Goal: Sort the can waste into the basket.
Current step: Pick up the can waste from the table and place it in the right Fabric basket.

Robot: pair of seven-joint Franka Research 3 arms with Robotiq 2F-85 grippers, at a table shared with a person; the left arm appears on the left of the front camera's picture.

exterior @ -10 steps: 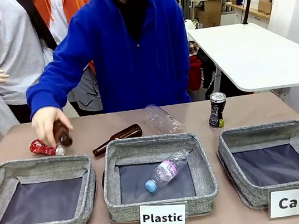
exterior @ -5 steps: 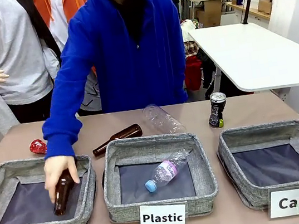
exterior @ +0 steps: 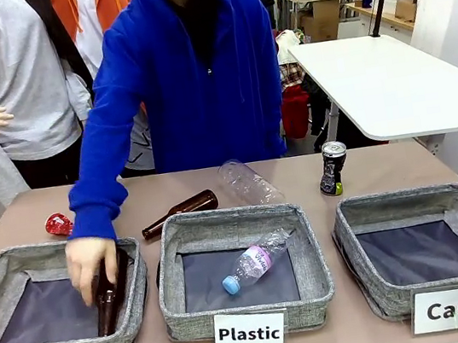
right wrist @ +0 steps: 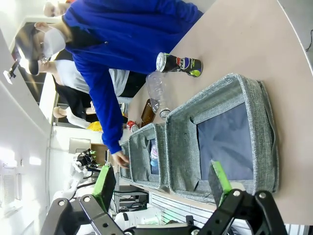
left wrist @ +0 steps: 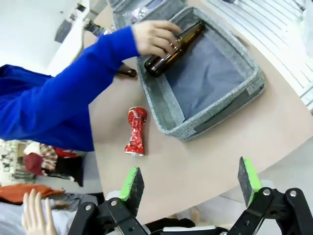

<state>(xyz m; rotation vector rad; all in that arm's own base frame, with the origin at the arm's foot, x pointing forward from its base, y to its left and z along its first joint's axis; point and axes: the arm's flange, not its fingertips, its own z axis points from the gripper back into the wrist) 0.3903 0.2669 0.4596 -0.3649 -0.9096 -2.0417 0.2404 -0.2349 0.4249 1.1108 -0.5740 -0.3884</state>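
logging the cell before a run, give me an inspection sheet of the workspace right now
surface: tan table, three grey baskets
job's things: red can lying behind bottle basket; dark can upright behind can basket; neither inside
clutter: brown bottle, clear bottle on table; capped bottle in plastic basket; hand holding another bottle in bottle basket
grippers: left gripper open; right gripper open
cables: nothing seen
surroundings: person in blue, white side table

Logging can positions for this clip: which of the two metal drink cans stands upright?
The dark metal can with the silver top, beyond the grey fabric basket labelled Can. The crushed red can lies flat beside the grey Bottle basket.
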